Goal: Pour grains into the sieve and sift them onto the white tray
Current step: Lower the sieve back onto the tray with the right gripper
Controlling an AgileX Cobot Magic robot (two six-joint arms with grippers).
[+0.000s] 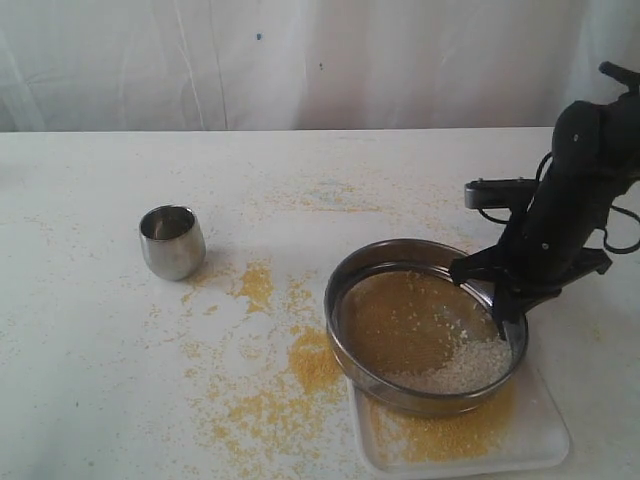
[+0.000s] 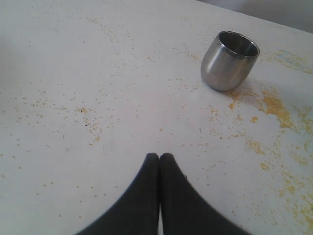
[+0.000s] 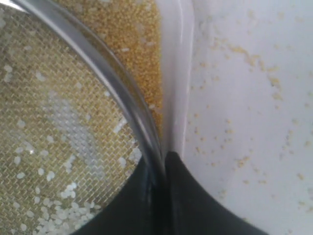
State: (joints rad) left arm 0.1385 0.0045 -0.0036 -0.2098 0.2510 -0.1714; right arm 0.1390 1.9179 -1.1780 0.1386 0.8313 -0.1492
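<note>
In the exterior view, the sieve [image 1: 420, 401] sat over the white tray [image 1: 545, 440] towards 5 o'clock on the table [image 1: 90, 350], its far side lifted a little, so that it tilted. The right gripper [image 1: 505, 308] met the sieve's rim at about 3 o'clock on the ring, its black fingers straddling the wall. The whitish grains [image 1: 462, 368] had gathered in a heap against the inner wall at 5 o'clock, just below the gripper. Golden meal [image 1: 440, 435] covered the tray under and in front of the sieve, and more lay scattered over the table at 9 o'clock from the sieve. A steel cup [image 1: 172, 240] stood at 10 o'clock from the sieve, well apart from it. The left gripper was outside this view.

In the left wrist view, the left gripper [image 2: 160, 155] had its two fingers pressed together with nothing between them, above bare table [image 2: 73, 73] dusted with specks. The steel cup [image 2: 229, 61] lay ahead of the fingertips and off to one side, well clear of them.

In the right wrist view, the right gripper [image 3: 164, 157] was clamped on the sieve [image 3: 105, 73], one finger inside the steel rim and one outside. Whitish grains [image 3: 63, 215] lay loose on the mesh beside the inner finger. Golden meal [image 3: 132, 44] filled the gap between the rim and the white tray's edge [image 3: 173, 73], which ran just beside the outer finger.
</note>
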